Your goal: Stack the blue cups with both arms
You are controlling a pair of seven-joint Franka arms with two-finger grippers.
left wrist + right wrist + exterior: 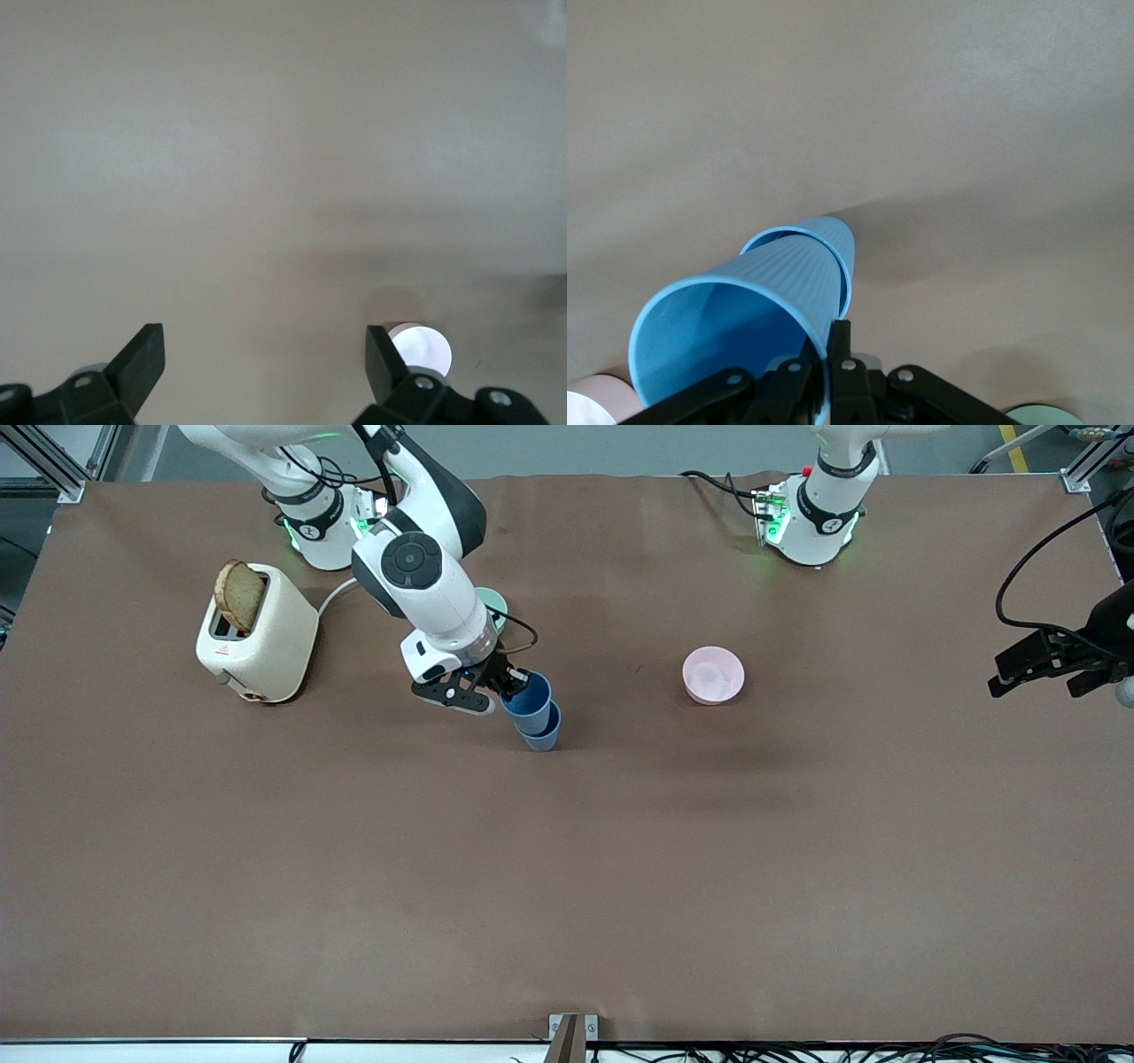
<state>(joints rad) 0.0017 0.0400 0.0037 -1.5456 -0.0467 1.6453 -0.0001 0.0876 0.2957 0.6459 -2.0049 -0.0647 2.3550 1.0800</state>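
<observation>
Two blue cups are nested in the middle of the table. The upper blue cup (529, 693) is tilted, with its bottom inside the lower blue cup (542, 733), which rests on the table. My right gripper (512, 682) is shut on the upper cup's rim. In the right wrist view the upper cup (735, 319) fills the foreground, its wall pinched in my right gripper (833, 354), and the lower cup (833, 235) is around its bottom. My left gripper (1036, 680) waits, open and empty, above the left arm's end of the table; it also shows in the left wrist view (266, 341).
A pink bowl (713, 675) sits beside the cups toward the left arm's end. A mint-green bowl (493, 607) is partly hidden by the right arm. A white toaster (257, 638) holding a bread slice (239, 595) stands toward the right arm's end.
</observation>
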